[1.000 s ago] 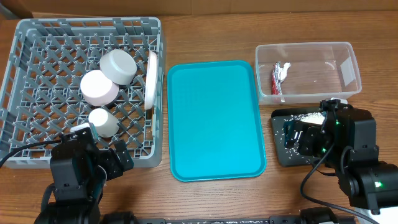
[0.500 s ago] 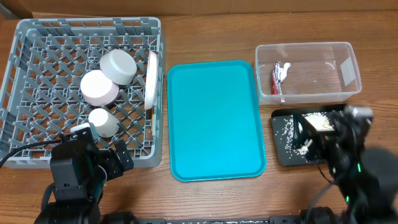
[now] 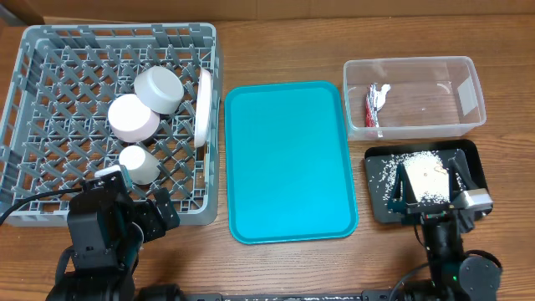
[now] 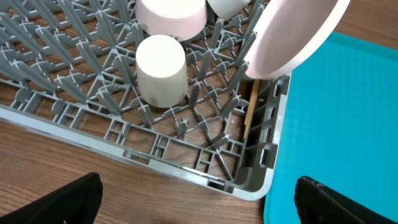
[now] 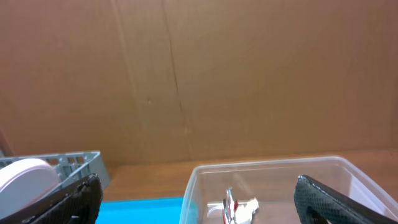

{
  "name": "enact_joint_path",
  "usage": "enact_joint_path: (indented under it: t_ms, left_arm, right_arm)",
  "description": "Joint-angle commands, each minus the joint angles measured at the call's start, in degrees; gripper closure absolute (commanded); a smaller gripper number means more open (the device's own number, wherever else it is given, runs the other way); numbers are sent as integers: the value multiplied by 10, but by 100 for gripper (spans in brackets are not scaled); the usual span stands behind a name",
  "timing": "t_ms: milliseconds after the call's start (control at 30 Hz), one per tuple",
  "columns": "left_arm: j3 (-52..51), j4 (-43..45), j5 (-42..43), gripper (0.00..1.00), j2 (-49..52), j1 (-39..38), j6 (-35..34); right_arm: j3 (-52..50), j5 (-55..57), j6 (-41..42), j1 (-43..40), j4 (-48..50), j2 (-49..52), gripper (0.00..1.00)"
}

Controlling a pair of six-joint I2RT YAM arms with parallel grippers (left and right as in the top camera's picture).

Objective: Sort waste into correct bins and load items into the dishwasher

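1. Grey dish rack (image 3: 33,100) holds plate (image 3: 203,104), pink bowl (image 3: 134,119), grey bowl (image 3: 159,89), cup (image 3: 138,165), chopsticks (image 4: 250,115).
2. Foil wrapper (image 3: 374,102) lies in clear tub (image 3: 410,60); rice (image 3: 386,171) in black tray (image 3: 373,209).
3. Left tool (image 4: 199,208) and right tool (image 5: 199,208) both gape wide, empty.

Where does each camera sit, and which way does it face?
Overhead: above the table, looking straight down on the dish rack, teal tray, clear tub and black tray; both arms show at the bottom.
Left wrist: on the left arm, looking down at the rack's corner, white cup and plate; its dark fingertips show.
Right wrist: on the right arm, facing level over the tub toward a brown panel; its fingertips show.
Shared: overhead and right wrist both show the foil wrapper in the tub.
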Motion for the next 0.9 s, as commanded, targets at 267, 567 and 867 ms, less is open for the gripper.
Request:
enact_joint_path:
  t_ms: [267, 567, 867]
  left_arm:
    - [-6, 1, 5, 0, -2, 2, 0]
    - [-6, 1, 5, 0, -2, 2, 0]
    - [-6, 1, 4, 0, -2, 2, 0]
  right_arm:
    - [-120, -14, -62, -13, 137, -5, 0]
    - [-120, -12, -85, -13, 30, -5, 0]
    - [-120, -12, -85, -13, 7, -2, 0]
